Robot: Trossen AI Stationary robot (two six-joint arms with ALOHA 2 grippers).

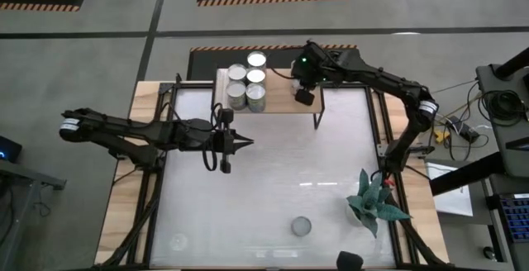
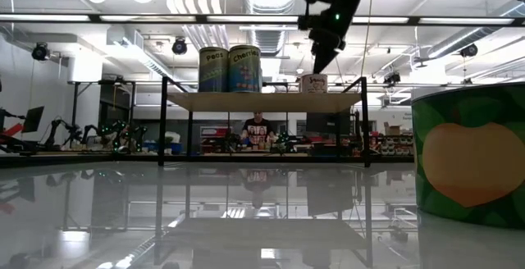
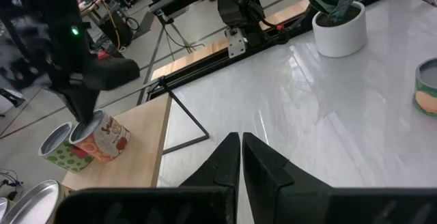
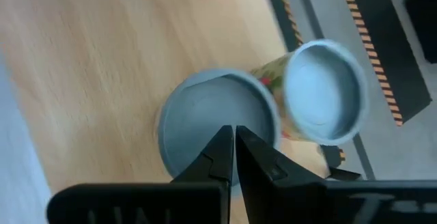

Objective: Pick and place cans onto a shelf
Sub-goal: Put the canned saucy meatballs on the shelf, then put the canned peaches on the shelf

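Note:
The light-wood shelf stands at the table's far edge. Several cans stand on their bases on its left part, and two of them show in the low view. My right gripper is shut and points down over a can's grey top on the shelf's right part. A second can stands right beside that one. Both cans show in the left wrist view. My left gripper is shut and empty over the table's left middle. One can stands on the table near the front. My right gripper's shut fingertips stand right at the middle of the can's top, coming from above. I cannot tell whether they touch it. The can stands upright on the shelf board.
A potted plant stands at the table's right front. The lone table can shows large at the right of the low view. The shelf's thin black legs stand on the white table top. The shelf board between the can group and my right gripper is bare.

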